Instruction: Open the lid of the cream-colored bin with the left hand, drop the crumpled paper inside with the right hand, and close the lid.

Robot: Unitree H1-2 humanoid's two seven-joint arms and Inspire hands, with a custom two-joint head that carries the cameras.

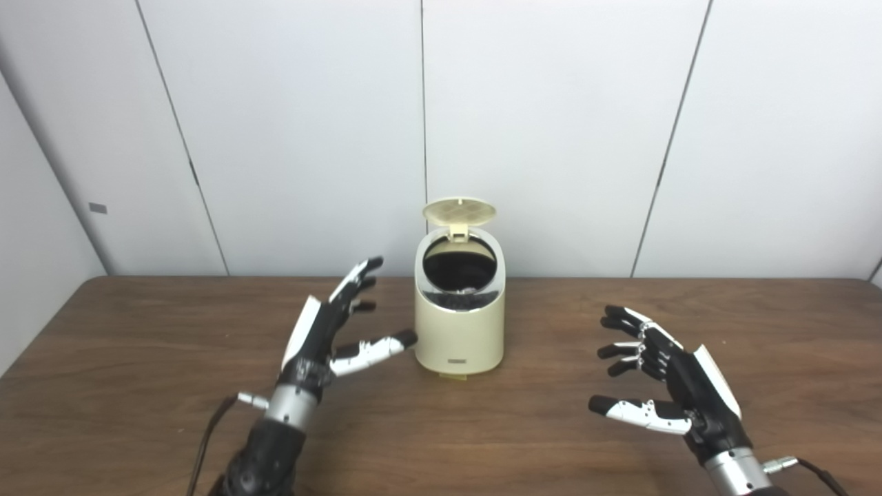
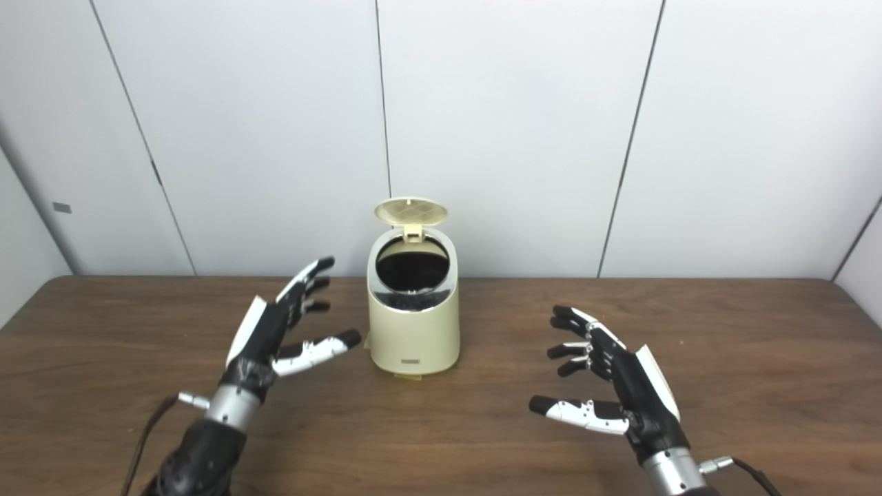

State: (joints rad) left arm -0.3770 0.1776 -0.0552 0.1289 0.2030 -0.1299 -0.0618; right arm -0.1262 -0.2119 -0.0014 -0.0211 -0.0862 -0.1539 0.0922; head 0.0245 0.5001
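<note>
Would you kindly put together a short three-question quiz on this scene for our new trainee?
1. True or false: the lid of the bin stands open.
2. Which hand is nearer the bin: A) left hand B) right hand?
3. Fill in: both hands hold ____.

Key: 1 true. 2 A; its thumb tip reaches almost to the bin's side. 3 nothing; both are open, fingers spread, over the table.
</note>
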